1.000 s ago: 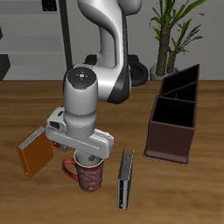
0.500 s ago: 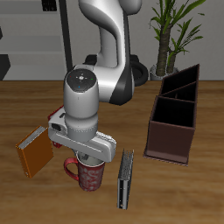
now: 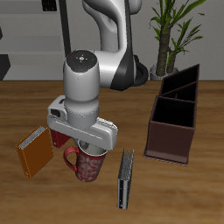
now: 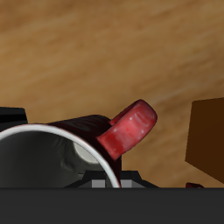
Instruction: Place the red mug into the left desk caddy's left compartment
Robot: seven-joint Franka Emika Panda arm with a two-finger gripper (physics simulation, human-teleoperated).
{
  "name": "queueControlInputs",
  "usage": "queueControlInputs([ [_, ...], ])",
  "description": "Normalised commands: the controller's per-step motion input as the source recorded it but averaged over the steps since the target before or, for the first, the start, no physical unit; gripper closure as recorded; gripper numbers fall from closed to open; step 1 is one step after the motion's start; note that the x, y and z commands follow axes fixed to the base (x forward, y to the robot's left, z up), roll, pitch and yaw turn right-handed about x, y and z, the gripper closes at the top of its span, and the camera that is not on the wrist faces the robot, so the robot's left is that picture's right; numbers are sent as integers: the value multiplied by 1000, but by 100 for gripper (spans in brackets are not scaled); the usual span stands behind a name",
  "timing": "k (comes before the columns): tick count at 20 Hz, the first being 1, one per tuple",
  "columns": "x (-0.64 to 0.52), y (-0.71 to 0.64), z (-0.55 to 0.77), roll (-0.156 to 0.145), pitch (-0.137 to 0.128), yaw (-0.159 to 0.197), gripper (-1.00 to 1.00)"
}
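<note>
I have the gripper (image 3: 90,145) clamped on the rim of the red mug (image 3: 89,164); the fingertips show below the wrist housing from the front, and the wrist view shows the white rim right against the gripper body, handle (image 4: 128,129) sticking out to the side. Versus half a second ago the arm has come up and the mug has risen with it, now clear of the table (image 3: 184,192). It has also tilted a touch, its base swinging away from the dark book (image 3: 126,178) lying near the front edge. The mug hangs between that book and the orange-brown book (image 3: 35,150), which leans at the same tilt as before. The left desk caddy (image 3: 174,115) stands well apart from the mug, unmoved, its compartments open to the top. A potted plant (image 3: 176,26) sits behind it.
</note>
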Motion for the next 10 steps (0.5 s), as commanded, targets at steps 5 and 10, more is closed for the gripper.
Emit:
queueControlInputs([
  [5, -254, -140, 658, -28, -73, 7, 100],
  [10, -393, -95, 762, -24, -74, 13, 100],
])
